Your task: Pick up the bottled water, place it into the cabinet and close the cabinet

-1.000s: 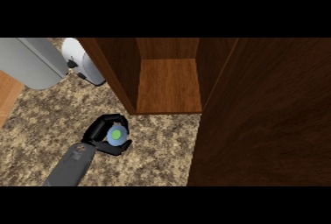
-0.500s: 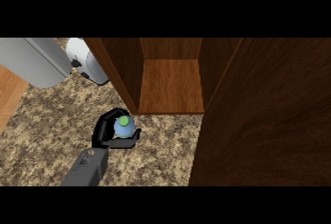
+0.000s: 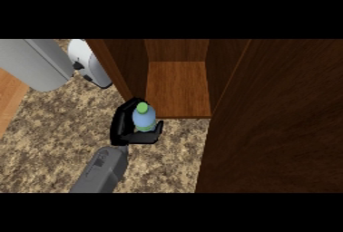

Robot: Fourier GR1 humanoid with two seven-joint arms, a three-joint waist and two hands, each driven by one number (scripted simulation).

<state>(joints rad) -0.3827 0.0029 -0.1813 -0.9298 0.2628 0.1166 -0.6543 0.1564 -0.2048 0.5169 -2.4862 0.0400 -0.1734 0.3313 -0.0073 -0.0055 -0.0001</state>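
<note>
Water bottle: upright, cap up, gripped in curled left hand; over surface, at open cabinet's 7 o'clock.

A single head view looks steeply down from close above the counter, with the near side at the bottom. It is turned toward the right, where the open cabinet fills the far and right parts.

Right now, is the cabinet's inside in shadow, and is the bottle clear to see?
Head view: the cabinet's shelf is lighter than its dark walls and open door; the bottled water, green cap up, shows plainly in the left hand, with no glare.
</note>
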